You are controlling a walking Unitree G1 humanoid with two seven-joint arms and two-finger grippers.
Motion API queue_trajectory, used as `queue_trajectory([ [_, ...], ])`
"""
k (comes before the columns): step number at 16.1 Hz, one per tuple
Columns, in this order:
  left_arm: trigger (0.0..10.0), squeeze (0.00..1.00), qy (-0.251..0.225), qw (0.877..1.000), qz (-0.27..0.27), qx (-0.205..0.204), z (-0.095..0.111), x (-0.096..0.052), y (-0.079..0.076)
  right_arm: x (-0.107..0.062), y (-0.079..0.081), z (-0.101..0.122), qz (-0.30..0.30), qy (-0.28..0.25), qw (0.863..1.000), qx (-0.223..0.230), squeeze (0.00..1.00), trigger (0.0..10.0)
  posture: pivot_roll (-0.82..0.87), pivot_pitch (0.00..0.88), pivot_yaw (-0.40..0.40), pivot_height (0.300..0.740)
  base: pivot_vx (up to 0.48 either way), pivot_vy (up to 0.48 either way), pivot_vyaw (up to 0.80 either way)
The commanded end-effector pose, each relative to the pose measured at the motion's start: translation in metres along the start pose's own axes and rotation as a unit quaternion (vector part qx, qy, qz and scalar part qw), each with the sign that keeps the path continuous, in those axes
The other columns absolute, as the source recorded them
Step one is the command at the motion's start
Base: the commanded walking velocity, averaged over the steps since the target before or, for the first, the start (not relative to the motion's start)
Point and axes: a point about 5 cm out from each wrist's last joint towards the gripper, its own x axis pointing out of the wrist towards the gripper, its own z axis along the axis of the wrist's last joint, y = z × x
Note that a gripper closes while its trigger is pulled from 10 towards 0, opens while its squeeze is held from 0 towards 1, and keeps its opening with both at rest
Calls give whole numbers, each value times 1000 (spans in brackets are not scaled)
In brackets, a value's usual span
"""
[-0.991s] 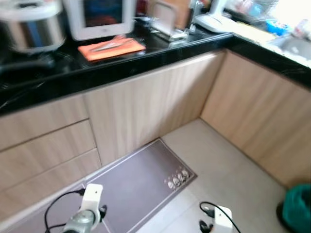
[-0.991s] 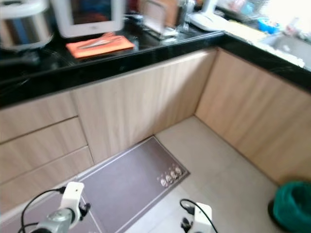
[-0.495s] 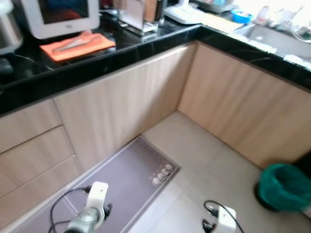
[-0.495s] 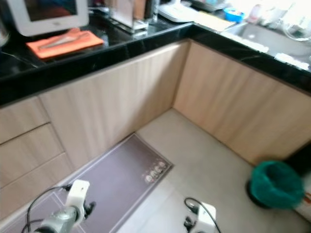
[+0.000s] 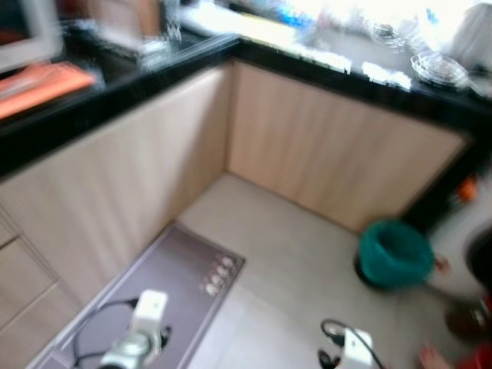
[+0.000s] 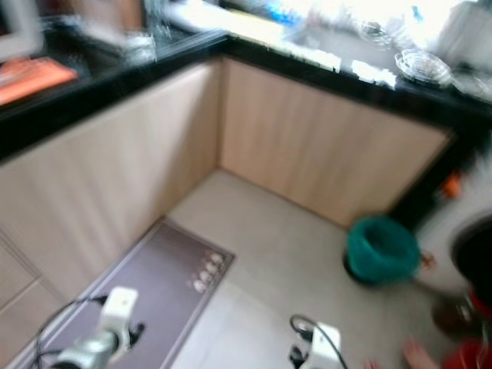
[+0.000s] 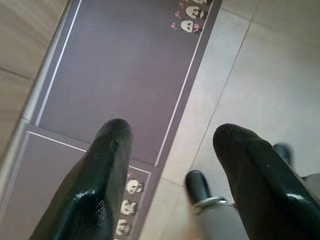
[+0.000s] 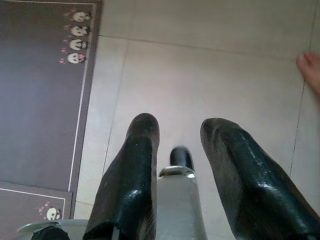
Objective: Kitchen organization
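Both arms hang low in front of me over the kitchen floor. My left gripper is open above a purple floor mat, nothing between its fingers. My right gripper is open too, above pale floor tiles. The left wrist and right wrist show at the bottom of the blurred eye views. A black countertop runs around the corner, with an orange cloth at its left and glass dishes at the bright far right.
Wooden cabinet fronts form an inner corner ahead. A green bin stands on the floor at the right. A person's foot and red clothing are at the bottom right; toes lie near my right gripper.
The camera has swung to the right, so the counter and the orange cloth slid left. A person's foot came into view. Both arms keep hanging as before.
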Motion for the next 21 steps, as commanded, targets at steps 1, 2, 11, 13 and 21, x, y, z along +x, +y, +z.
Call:
queue_trajectory([
  [1,10000,0,-2,1000,-20,11,1,1,-13,-2,-12,0,-17,0,1000,1,0,10000,105,0,-84,740,0,0,-675],
  [2,10000,0,-5,1000,-20,14,2,1,-13,-2,-11,-1,-15,0,1000,-3,0,10000,106,0,-85,740,0,0,-675],
  [11,10000,0,-5,999,-30,14,4,2,-17,-2,-11,3,-1,-11,1000,-18,0,10000,90,0,-95,740,0,0,-370],
  [13,10000,0,-4,999,-31,6,3,2,-18,-2,-12,3,-2,-8,1000,-25,0,10000,88,0,-96,740,276,0,0],
  [21,10000,0,-3,999,-38,6,3,2,-18,-2,-13,5,-4,-9,999,-41,0,10000,73,0,-88,740,274,0,-159],
])
